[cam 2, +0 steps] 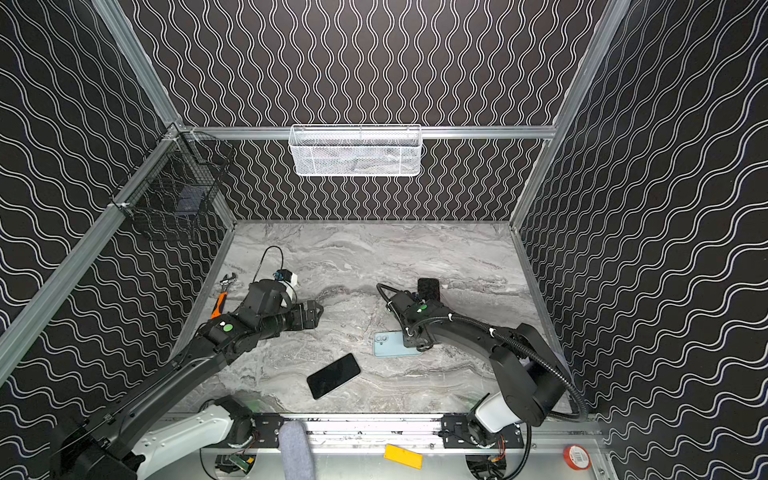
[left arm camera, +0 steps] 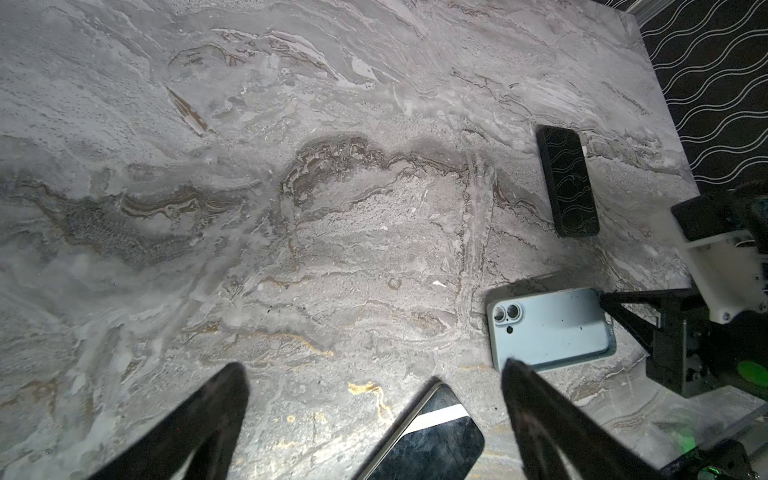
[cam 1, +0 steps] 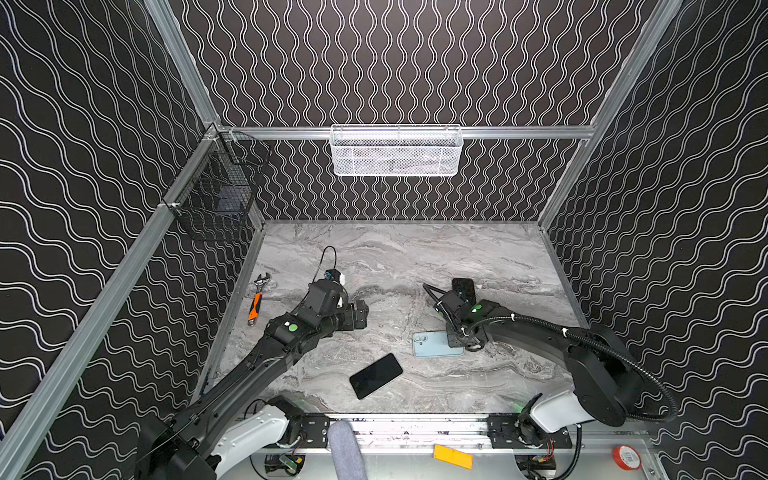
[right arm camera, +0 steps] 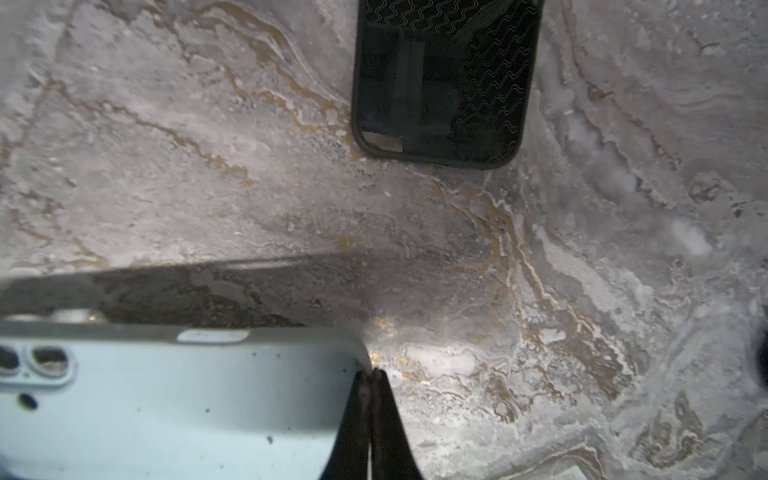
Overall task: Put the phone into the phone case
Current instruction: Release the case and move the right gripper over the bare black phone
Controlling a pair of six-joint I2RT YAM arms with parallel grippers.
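The black phone (cam 1: 376, 376) (cam 2: 333, 376) lies flat and screen up near the table's front, its corner showing in the left wrist view (left arm camera: 432, 440). Just behind it to the right is the light blue phone case (cam 1: 432, 345) (cam 2: 388, 345) (left arm camera: 548, 328) (right arm camera: 166, 407), camera holes to the left. My right gripper (cam 1: 457, 343) (cam 2: 411, 343) (right arm camera: 371, 372) is shut, pinching the case's right end edge. A shadow under the case suggests that end is slightly raised. My left gripper (cam 1: 365, 316) (cam 2: 318, 311) (left arm camera: 374, 372) hovers open and empty, left of the case and behind the phone.
A second dark glossy phone-like slab (cam 1: 463, 286) (left arm camera: 567, 180) (right arm camera: 444, 83) lies behind the right arm. An orange-handled wrench (cam 1: 257, 301) rests by the left wall. A white mesh basket (cam 1: 395, 151) hangs on the back wall and a black wire basket (cam 1: 216, 199) on the left wall.
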